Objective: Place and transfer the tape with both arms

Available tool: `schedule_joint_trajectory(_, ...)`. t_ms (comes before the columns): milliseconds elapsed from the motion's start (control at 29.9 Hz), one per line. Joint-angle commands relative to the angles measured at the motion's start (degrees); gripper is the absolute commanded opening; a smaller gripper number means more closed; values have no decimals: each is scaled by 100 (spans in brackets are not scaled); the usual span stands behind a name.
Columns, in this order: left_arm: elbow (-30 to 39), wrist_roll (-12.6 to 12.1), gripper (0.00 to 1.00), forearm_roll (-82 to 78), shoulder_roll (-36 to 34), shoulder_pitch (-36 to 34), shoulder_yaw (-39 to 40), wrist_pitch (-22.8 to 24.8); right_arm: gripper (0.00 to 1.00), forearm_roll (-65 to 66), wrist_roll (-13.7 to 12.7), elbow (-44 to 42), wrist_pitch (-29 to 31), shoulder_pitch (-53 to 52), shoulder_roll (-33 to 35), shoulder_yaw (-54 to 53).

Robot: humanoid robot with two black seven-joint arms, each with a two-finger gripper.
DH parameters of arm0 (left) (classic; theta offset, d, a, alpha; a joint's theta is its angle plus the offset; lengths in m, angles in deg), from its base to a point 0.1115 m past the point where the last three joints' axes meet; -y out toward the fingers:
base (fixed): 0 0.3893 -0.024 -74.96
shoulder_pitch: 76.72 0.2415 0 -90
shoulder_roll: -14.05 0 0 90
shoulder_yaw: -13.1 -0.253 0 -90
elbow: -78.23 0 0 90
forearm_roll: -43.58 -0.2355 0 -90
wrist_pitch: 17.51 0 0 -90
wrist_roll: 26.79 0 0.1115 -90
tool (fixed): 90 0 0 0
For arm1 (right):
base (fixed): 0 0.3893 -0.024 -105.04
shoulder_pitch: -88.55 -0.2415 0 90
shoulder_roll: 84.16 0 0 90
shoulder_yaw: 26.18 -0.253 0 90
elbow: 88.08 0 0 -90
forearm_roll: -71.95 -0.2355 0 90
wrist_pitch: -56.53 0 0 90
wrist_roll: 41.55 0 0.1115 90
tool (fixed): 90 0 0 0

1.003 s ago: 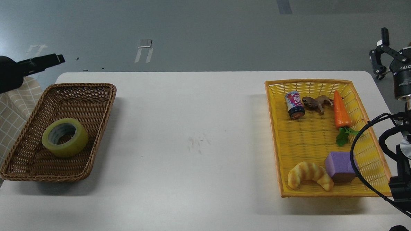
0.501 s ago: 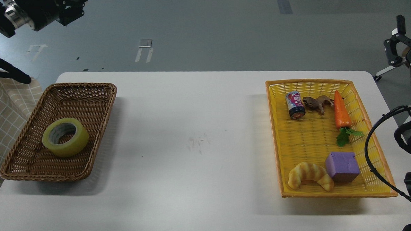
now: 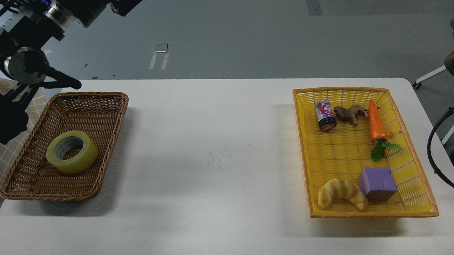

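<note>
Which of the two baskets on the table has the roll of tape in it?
The brown wicker basket on the left side of the table holds the tape, alone. The yellow plastic basket on the right holds toys instead.

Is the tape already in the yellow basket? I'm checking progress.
No, the tape lies in the brown wicker basket on the left, not the yellow basket.

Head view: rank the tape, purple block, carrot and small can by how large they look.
1. Tape, clearly largest.
2. Purple block and carrot look about alike; I won't rank them.
3. Small can, smallest, though it lies farther from the camera.
</note>
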Motion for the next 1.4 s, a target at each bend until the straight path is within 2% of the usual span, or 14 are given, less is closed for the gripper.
schedule_joint_trajectory(0,248,-1,98,-4,176,473,454,9,100,8,-8,-163,0,-202,14,153)
schedule_joint_trajectory(234,328,-1,98,-4,598,1318,1219,366,100,8,-17,-813,0,-765,14,725)
schedule_joint_trajectory(435,293,-1,98,-4,897,1468,1554,366,100,8,-35,-893,0,-967,31,1138)
schedule_joint_trajectory(602,205,-1,98,-48,1231,1599,1554,366,100,8,-61,-902,0,-1064,40,1297)
schedule_joint_trajectory(802,-330,-18,98,-109,1732,1617,1440,366,100,8,-79,-1147,0,-1047,23,1306)
schedule_joint_trajectory(1370,-1289,-80,98,-109,2110,1591,1422,366,100,8,-79,-1517,0,-1319,-4,2316)
